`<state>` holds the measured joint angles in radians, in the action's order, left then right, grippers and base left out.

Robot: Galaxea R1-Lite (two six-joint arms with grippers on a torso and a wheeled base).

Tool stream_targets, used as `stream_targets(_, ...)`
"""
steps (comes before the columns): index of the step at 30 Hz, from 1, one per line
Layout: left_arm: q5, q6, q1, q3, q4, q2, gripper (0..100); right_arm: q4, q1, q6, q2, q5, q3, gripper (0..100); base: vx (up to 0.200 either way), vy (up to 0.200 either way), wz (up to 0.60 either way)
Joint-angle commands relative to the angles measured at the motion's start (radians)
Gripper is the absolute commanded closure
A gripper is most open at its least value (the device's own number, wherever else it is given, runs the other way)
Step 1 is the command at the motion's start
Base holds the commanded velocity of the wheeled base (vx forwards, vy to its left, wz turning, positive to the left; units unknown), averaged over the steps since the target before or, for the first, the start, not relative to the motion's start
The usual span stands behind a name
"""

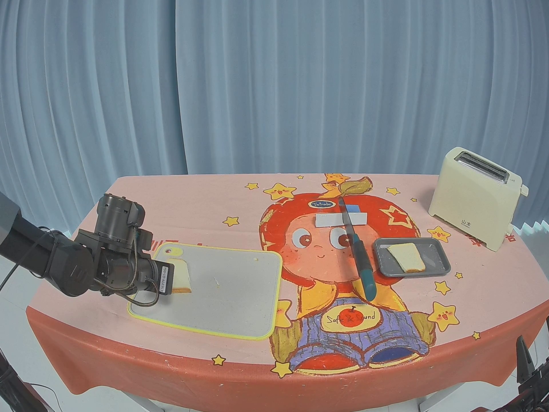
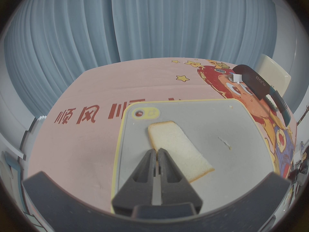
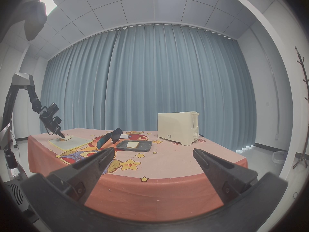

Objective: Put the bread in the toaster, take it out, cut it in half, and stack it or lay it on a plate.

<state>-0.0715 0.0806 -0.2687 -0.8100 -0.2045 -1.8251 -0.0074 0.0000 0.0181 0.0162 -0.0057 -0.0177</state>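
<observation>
1. Closest to me is the right pincer. It hangs low off the front of the bench, way out to the right of the cutting board, with its jaws spread wide and nothing between them.
2. The left pincer sits over the left end of the cutting board. Its fingers are pressed together and the tips are down at the left edge of the bread slice. I honestly can't tell if they're pinching it or just touching it.
3. That bread slice lies flat on the left part of the cutting board, just my side of the corner with the yellow hanging hole. There are a couple of crumbs further along the board.
4. The cutting board itself is grey with a yellow rim and lies flat on the bench.
5. The knife is to the right of the cutting board and not touching it. Its teal handle points toward me and the dark blade lies across a small white block.
6. Further right of the cutting board, past the knife handle, is a dark tray with a second bread piece lying flat in it.
7. The cream toaster is the farthest thing right and back from the cutting board, standing upright with its slot up.
8. Behind it all hangs a blue curtain.
</observation>
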Motion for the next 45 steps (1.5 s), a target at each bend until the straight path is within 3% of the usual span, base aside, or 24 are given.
stream_targets(1,0.002,0.001,0.000,0.020,-0.010,0.073,100,0.000,0.000,0.000,-0.016,0.000,0.018,0,0.000,0.000,0.00)
stream_targets(5,0.007,0.010,0.000,0.060,-0.012,0.234,100,0.000,0.000,0.000,-0.016,0.000,0.018,0,0.000,0.000,0.00)
stream_targets(18,0.007,0.010,-0.010,0.089,-0.013,0.437,100,0.000,0.000,0.000,-0.016,0.000,0.018,0,0.000,0.000,0.00)
stream_targets(29,0.027,0.014,-0.014,0.091,-0.012,0.501,100,0.000,0.000,0.000,-0.016,0.000,0.018,0,0.000,0.000,0.00)
stream_targets(45,0.041,0.014,-0.015,0.100,-0.010,0.510,100,0.000,0.000,0.000,-0.016,0.000,0.018,0,0.000,-0.200,0.00)
